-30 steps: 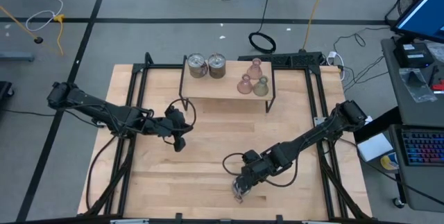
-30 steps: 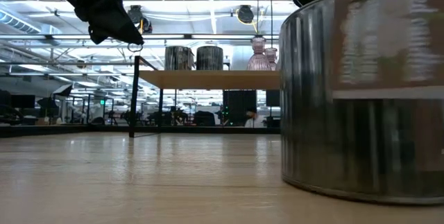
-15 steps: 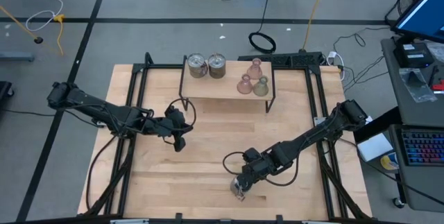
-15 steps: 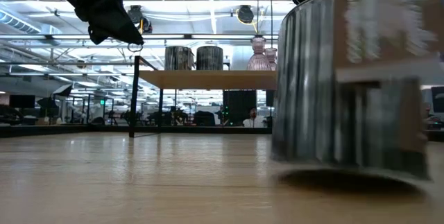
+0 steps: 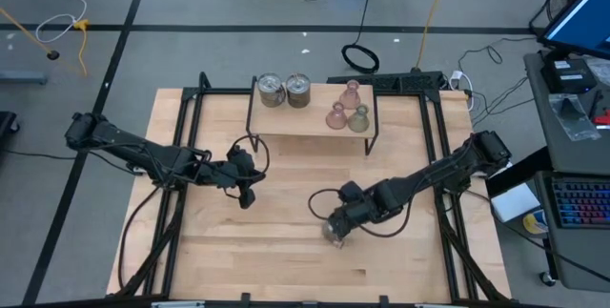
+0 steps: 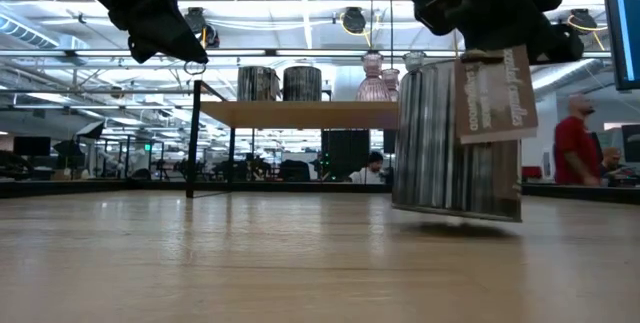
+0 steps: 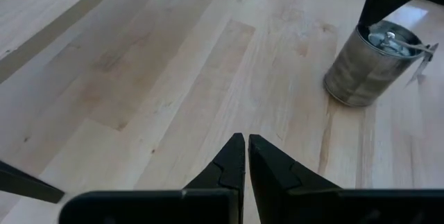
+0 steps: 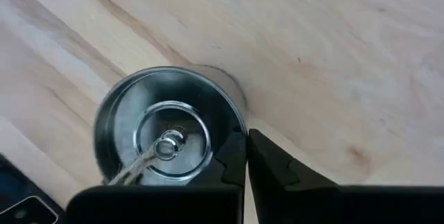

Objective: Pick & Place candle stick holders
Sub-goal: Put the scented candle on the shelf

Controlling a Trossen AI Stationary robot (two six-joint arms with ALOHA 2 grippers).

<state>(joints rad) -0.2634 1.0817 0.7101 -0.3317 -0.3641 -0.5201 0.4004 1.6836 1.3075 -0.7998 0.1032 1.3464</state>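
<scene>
A shiny silver candle stick holder with a paper tag hangs just above the table near its front middle, with my right gripper shut on it. On the wooden shelf at the far side stand two more silver holders and three tinted glass holders. My left gripper hovers shut and empty over the table's left middle. My right gripper pinches the silver holder's top rim, one finger inside the cup and one outside its wall. The fingers come from above, pointing steeply down. The holder hangs below them, lifted clear of the table and slightly tilted.
The shelf's black metal legs stand on the far half of the table. Black frame rails run along the table's left and right sides. Bare wood lies between the shelf and the grippers. People show in the room beyond.
My right gripper has gone up and toward the table's far edge with the silver holder. The holder stood on the table near the front edge and now hangs clear of it, tilted.
</scene>
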